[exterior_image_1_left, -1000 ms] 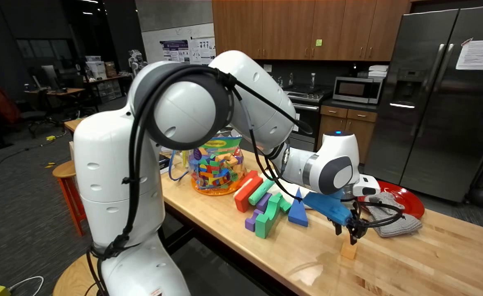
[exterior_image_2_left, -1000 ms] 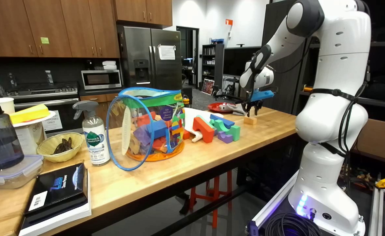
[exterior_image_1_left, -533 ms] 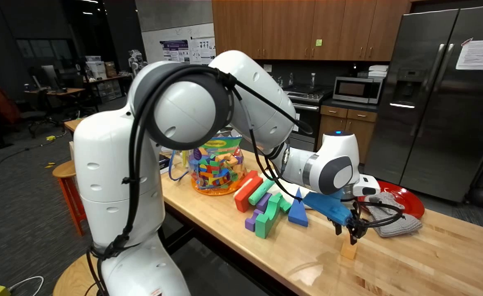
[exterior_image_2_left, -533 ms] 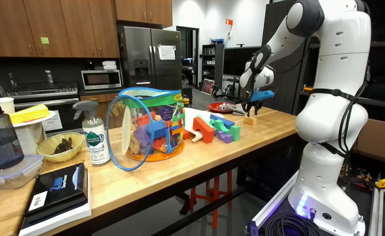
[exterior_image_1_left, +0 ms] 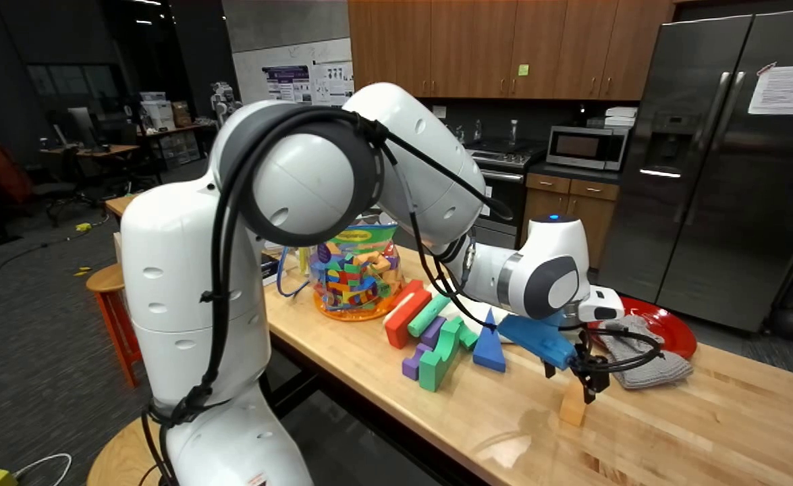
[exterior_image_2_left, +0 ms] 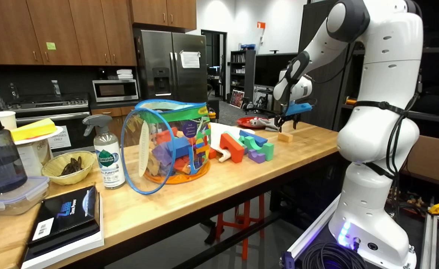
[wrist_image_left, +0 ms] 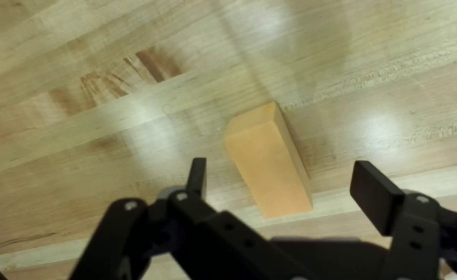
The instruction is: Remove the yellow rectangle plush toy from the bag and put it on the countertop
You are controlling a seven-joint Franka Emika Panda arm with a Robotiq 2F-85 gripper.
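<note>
A plain yellow-orange oblong block, the yellow rectangle plush toy (wrist_image_left: 271, 167), lies on the wooden countertop (wrist_image_left: 135, 155). In both exterior views this toy (exterior_image_1_left: 573, 406) rests just below the fingers, well away from the bag. My gripper (wrist_image_left: 282, 179) is open over it, one finger on either side and bare counter visible between each finger and the toy. The open gripper (exterior_image_2_left: 287, 127) also shows above the toy (exterior_image_2_left: 285, 137) in an exterior view. The see-through bag (exterior_image_2_left: 187, 114), with its blue edge and multicoloured blocks inside, stands farther along the counter.
Between bag and toy lie red (exterior_image_2_left: 232, 147), green (exterior_image_1_left: 440, 354), purple (exterior_image_2_left: 256, 157) and blue (exterior_image_1_left: 489, 345) blocks. A red bowl (exterior_image_1_left: 679, 331) with a grey cloth (exterior_image_1_left: 652, 368) is behind the gripper. A spray bottle (exterior_image_2_left: 109, 160) stands beside the bag.
The gripper's fingers have spread wider apart in the last half second. The toy stays in the same place on the countertop, and the arm hardly moves.
</note>
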